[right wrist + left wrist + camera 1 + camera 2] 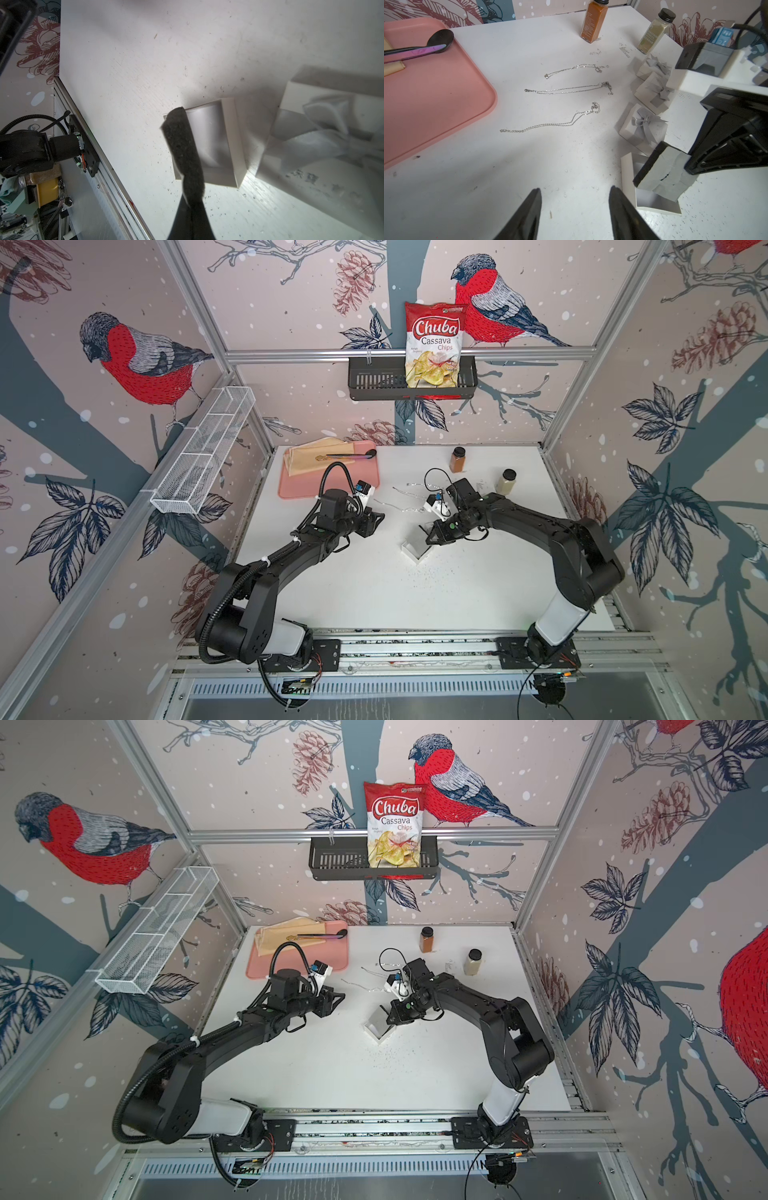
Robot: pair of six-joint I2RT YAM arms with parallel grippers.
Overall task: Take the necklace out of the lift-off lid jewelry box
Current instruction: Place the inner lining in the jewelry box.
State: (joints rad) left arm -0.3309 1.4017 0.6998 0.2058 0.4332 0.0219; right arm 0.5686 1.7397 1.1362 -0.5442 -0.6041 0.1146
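The open white jewelry box [414, 546] [228, 141] lies mid-table with its lid off; its inside looks bare. My right gripper [430, 537] [188, 200] is shut on the box's foam insert [182, 145] [662, 176], a black pad with a grey face, and holds it tilted over the box. No necklace shows on the pad or in the box. Three silver necklaces [550, 124] [566, 90] [577, 68] lie stretched out on the table behind it. My left gripper [376, 520] [575, 189] hangs open and empty to the left of the box.
Three white boxes with grey bows [641, 126] [654, 91] [654, 66] stand in a row beside the right arm. A pink tray [361, 485] with a spoon [421, 47] lies back left. Two spice jars [458, 459] [506, 482] stand back right.
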